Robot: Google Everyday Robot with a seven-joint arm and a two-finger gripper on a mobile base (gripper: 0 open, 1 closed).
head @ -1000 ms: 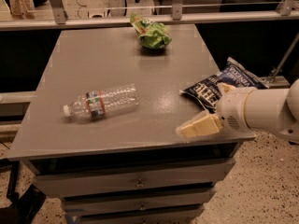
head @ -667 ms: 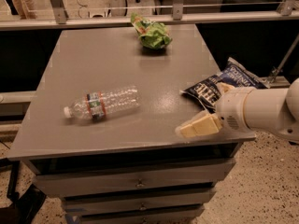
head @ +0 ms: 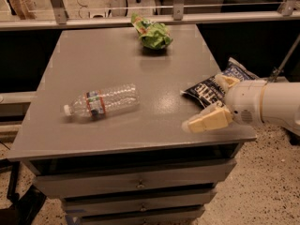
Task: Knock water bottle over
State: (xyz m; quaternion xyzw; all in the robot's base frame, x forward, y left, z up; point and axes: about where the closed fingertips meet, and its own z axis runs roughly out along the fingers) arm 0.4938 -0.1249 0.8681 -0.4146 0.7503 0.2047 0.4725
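my fingers [head: 206, 121]: spread open, holding nothing, at front-right edge of surface [head: 117, 46], by chip bag [head: 208, 89] | water bottle [head: 103, 101]: lying on its side front-left, well apart from me

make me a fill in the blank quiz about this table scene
1. The water bottle lies on its ____ on the grey table.
2. Its white cap points to the camera view's ____.
3. The crumpled bag at the table's far edge is ____.
4. The end effector is at the table's ____ front corner in the camera view, by the dark snack bag.

Missing words: side; left; green; right
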